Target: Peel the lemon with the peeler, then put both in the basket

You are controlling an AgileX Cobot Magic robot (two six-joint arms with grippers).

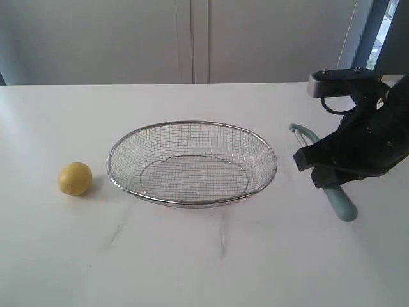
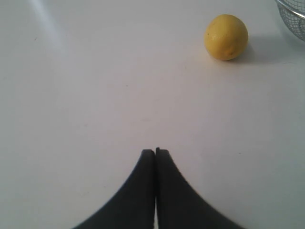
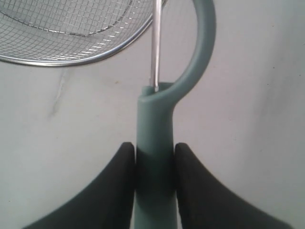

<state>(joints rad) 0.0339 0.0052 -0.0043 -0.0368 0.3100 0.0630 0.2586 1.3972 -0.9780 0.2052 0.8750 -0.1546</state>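
**Peeler** [image 3: 153,129]: lies right of the basket [image 1: 192,203], apart from it. It looks slim, stiff and light, and the smooth handle is probably slick. Your right claw [image 3: 155,151] is clamped on the handle, below the blade loop; that is a sound hold.

**Lemon** [image 1: 75,178]: sits on the bench [image 1: 192,268], left of the basket. It is round and likely firm, so it may roll; take it across its widest part.

**Left claw** [image 2: 155,151]: tips together, empty, well short of the lemon.
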